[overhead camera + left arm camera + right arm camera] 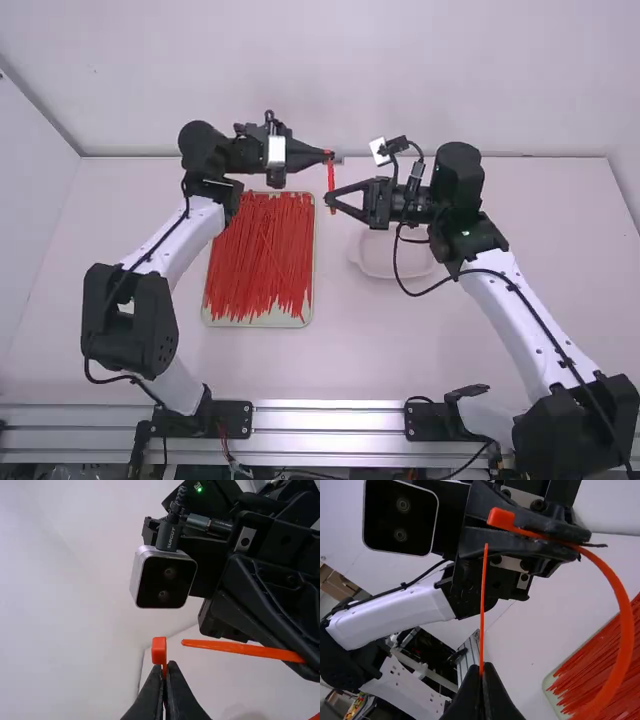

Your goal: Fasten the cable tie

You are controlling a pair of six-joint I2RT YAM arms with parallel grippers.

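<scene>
Below both pincers, a tray (258,322) heaped with spare red ties (262,255): thin flat strips, surely feather-light. Likewise the tie (331,180) in hand: raised in the air, strung between the two pincers, bent into a bow. Probably springy rather than limp, given that smooth arc. Stiff enough lengthwise to push, yet prone to buckle or twist if gripped far from the tip (183,642). Smooth plastic, so likely slippery across the flat, and unlikely to break. Best held just as here: right behind the head (159,650) to keep it steady, and on the tail (240,649) a short way back from the tip to steer it.

Left pincer (164,666): shut tight, no gap between the fingers, nipping the strip directly under the head, with the head standing proud just beyond the fingertips. Right pincer (481,667): likewise closed, clamping the tail, with a straight stretch running on from its fingertips toward the left pincer. Tip just beside the head, apart from it, seemingly not yet threaded. Calls for fine aim: easy to slide past the opening with the strip slightly twisted.
</scene>
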